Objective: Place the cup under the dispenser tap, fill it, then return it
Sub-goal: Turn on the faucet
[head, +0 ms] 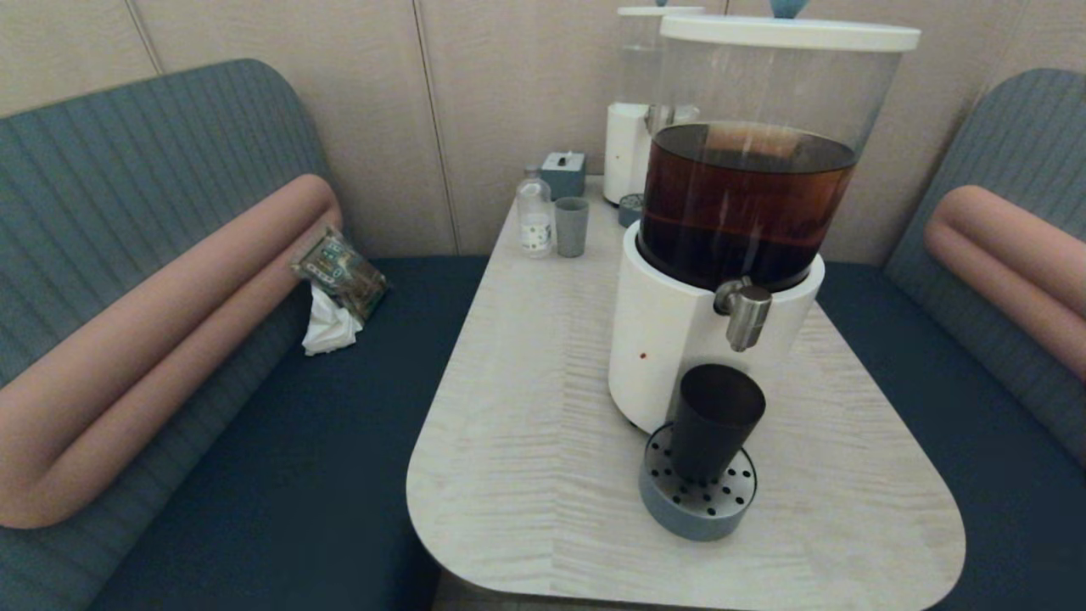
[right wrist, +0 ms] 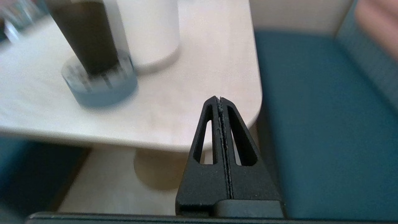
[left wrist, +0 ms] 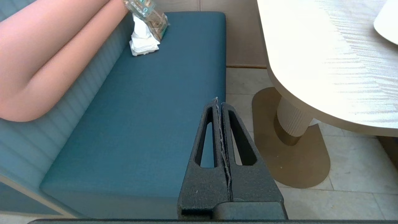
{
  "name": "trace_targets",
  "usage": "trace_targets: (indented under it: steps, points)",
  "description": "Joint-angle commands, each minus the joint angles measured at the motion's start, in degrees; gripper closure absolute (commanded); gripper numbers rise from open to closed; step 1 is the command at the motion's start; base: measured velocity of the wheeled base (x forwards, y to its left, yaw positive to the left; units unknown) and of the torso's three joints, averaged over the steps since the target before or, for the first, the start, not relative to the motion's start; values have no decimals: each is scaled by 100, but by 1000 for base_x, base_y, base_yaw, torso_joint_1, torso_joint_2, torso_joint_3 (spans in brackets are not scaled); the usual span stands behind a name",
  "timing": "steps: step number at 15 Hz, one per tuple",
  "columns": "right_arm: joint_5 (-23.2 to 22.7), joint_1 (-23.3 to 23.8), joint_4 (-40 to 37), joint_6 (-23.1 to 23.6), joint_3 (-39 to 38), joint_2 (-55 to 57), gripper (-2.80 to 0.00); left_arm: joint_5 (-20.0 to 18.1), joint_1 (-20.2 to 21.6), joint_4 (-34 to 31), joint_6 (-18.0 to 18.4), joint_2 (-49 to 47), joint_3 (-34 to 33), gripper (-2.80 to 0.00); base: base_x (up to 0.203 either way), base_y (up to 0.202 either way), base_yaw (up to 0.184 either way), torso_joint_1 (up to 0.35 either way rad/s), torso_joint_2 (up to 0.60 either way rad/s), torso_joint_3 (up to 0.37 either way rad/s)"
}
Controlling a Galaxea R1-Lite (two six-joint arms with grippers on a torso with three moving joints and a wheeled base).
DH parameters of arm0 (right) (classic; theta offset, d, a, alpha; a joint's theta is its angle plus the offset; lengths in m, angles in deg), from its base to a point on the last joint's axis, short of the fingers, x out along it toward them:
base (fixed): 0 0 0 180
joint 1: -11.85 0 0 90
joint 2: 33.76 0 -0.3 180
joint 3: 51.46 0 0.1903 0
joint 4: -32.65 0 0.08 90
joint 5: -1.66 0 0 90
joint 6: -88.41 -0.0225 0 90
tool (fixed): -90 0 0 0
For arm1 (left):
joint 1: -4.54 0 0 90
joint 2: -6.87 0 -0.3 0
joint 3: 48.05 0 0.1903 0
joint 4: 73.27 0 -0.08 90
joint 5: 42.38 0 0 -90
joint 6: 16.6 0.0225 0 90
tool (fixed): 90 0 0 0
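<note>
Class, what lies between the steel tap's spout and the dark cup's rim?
Nothing: in the head view, only open air separates the dispenser tap from the cup below.

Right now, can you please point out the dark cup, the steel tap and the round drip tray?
the cup [head: 715, 420]: head view, on its dark side wall.
the dispenser tap [head: 747, 316]: head view, on the steel spout.
drip tray [head: 689, 515]: head view, on its grey outer wall.

Dark cup [head: 714, 422] upright on drip tray [head: 697, 501] — steel dispenser tap [head: 746, 311] just above.
</note>
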Motion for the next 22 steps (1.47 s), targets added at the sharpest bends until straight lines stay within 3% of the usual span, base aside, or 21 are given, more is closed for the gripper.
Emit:
trace_targets:
  steps: [1, 7, 13, 15, 17, 19, 22]
  points:
    - [-29, -1, -263, -14, 778, 89, 0, 2, 3, 0, -2, -9, -9, 0, 0, 0, 0, 0, 0, 0]
    - [-266, 8, -780, -32, 3228, 1614, 0, 2, 3, 0, -2, -9, -9, 0, 0, 0, 0, 0, 0, 0]
    - [-367, -9, -932, -192, 5419, 4462, 0, 2, 3, 0, -2, -9, -9, 0, 0, 0, 0, 0, 0, 0]
    - [-495, -268, -1520, -260, 6309, 5393, 0, 2, 3, 0, -2, -9, -9, 0, 0, 0, 0, 0, 0, 0]
    - [-612, -850, -2367, -435, 7025, 6096, 0, 2, 3, 0, -2, -9, -9, 0, 0, 0, 0, 0, 0, 0]
    - [-712, -1261, -3039, -523, 7430, 6602, 0, 2, 3, 0, -2, -9, -9, 0, 0, 0, 0, 0, 0, 0]
    - [-839, -1447, -3463, -569, 7727, 7209, 0, 2, 3, 0, -2, -9, -9, 0, 0, 0, 0, 0, 0, 0]
